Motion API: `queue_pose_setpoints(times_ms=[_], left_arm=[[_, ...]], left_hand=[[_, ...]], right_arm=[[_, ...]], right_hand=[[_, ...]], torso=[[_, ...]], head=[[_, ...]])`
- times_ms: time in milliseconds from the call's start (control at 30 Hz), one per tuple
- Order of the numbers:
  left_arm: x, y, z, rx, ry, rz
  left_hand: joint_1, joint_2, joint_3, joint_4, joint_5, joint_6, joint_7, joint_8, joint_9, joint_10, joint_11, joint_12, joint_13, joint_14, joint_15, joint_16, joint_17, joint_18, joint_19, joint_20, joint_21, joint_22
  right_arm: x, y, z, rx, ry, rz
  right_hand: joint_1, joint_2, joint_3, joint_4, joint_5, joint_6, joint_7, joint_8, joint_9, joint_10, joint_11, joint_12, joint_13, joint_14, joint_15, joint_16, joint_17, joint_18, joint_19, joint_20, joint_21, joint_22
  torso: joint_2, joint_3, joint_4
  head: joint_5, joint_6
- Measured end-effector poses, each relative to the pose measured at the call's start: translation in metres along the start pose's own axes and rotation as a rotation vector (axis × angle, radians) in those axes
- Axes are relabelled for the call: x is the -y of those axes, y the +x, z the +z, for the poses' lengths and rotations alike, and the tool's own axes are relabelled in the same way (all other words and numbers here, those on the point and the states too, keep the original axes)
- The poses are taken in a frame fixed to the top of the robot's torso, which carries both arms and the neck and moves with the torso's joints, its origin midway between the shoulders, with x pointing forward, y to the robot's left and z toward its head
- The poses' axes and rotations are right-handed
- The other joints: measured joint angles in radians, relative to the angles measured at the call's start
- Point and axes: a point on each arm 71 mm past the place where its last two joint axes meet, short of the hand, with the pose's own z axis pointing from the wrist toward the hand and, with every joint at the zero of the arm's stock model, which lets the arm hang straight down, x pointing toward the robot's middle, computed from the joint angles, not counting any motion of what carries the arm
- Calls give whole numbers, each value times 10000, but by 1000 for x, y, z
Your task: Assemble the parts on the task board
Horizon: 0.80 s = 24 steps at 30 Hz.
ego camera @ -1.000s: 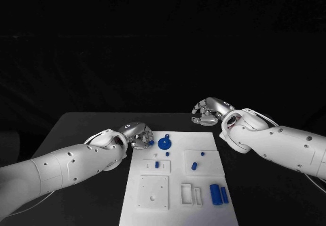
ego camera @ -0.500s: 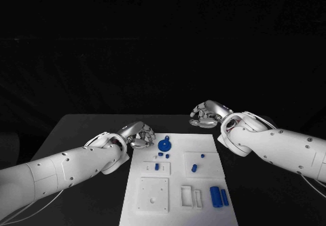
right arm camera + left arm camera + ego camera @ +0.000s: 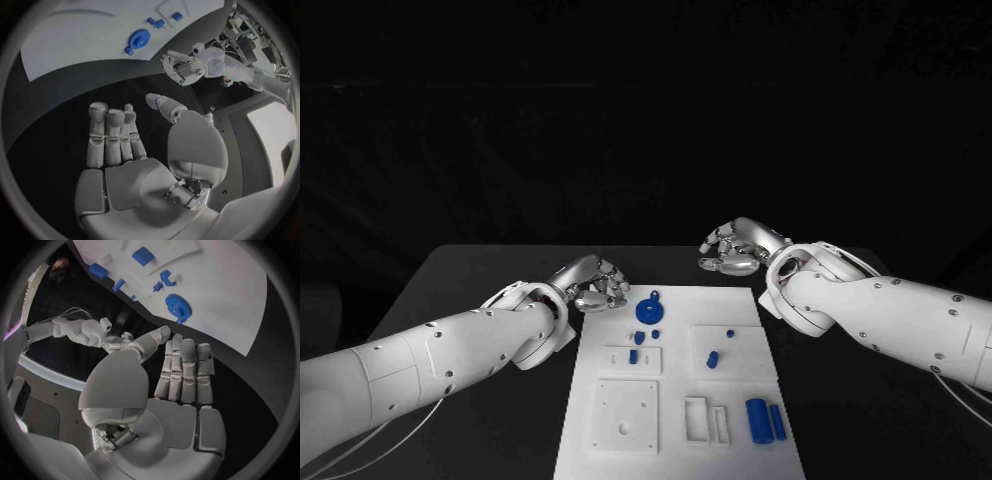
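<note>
Over the far end of the board, both hands empty, barely anything assembled yet.

Head view: my left hand (image 3: 593,285) hangs just beside the task board (image 3: 733,455), fingers loosely curled on nothing; my right hand (image 3: 737,249) sits beyond its far edge, also empty. Blue gear (image 3: 649,307) and the other parts (image 3: 762,416) lie loose, so most work's left I'd say.
Left wrist: fingers (image 3: 185,372) partly curled, holding nothing, gear just ahead.
Right wrist: same, fingers (image 3: 110,135) partly curled and bare.

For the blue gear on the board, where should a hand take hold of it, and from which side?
Probably across the toothed rim of the blue gear, coming from above. It lies flat on the task board at its far end, so its face is up and its edges are open. The left hand is nearest, and holds nothing.
</note>
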Motion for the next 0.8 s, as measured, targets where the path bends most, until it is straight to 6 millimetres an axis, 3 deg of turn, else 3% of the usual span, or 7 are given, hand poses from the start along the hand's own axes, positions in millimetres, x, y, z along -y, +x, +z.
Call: queue_pose_setpoints(times_ms=[100,200,267,500,667,733,800], left_arm=[[1,3,0,-242,-112,106],[2,7,-1,-610,-219,274],[4,10,-1,-844,-233,425],[14,22,-3,-1651,-395,1319],[21,30,-3,-2055,-677,2138],[23,33,-2,-2150,-817,2448],[24,35,-2,-2195,-920,2653]], left_hand=[[-234,-110,-164,84,-318,-103,29,-57,-27,-1,0,-145,-13,-41,41,0,10,-2,0,0,0,0],[-458,-333,-335,240,-1103,-107,33,-57,-29,197,-14,-146,20,-43,42,0,58,-3,0,0,0,0],[-563,-438,-406,311,-1334,-18,-55,-22,-12,341,-53,-146,93,-43,43,0,93,-2,0,0,0,0],[-1246,-723,-1221,458,-1778,648,-360,387,256,1001,-498,676,829,325,-325,410,313,1,342,-116,126,-1],[-1964,-1055,-1664,852,-1778,868,-476,525,450,1284,-781,1475,1471,682,-647,943,561,10,778,-243,461,7],[-2217,-1109,-1795,984,-1778,879,-487,525,485,1330,-827,1716,1657,777,-739,1088,621,159,872,-297,532,7],[-2383,-1176,-1889,1078,-1778,913,-521,525,516,1373,-870,1898,1798,863,-814,1178,666,159,967,-321,615,6]], right_arm=[[0,0,0,-35,11,23],[0,1,0,-68,14,30],[0,1,0,-83,16,30],[2,3,-1,-163,38,5],[2,4,-1,-209,43,-20],[2,4,-1,-216,46,-30],[2,4,-1,-221,45,-36]], right_hand=[[10,10,0,0,0,0,-1,0,0,0,0,0,0,0,0,0,0,1,0,0,0,0],[10,10,-30,-30,0,-1,-1,0,0,1,0,11,-4,-1,1,0,11,0,0,0,0,-1],[10,10,-30,-30,0,-1,-2,0,0,1,0,38,-9,-1,1,0,11,0,14,0,0,-1],[50,49,-30,-30,0,4,3,0,0,2,0,39,-9,-1,2,0,11,2,43,-13,0,-1],[50,49,-30,-30,0,7,5,0,0,2,0,39,-9,-2,2,0,10,3,43,-13,0,-1],[49,49,-30,-30,0,8,5,0,0,3,0,39,-9,-2,2,0,10,2,42,-12,0,-1],[49,49,-30,-30,0,8,5,0,0,3,0,38,-9,-2,2,0,10,2,42,-11,0,-1]], torso=[[-1,1,0],[0,2,1],[0,1,0],[0,6,-4],[1,7,-6],[2,7,-7],[3,8,-7]], head=[[2,0],[8,0],[9,0],[9,-6],[3,-11],[-2,-19],[-2,-24]])
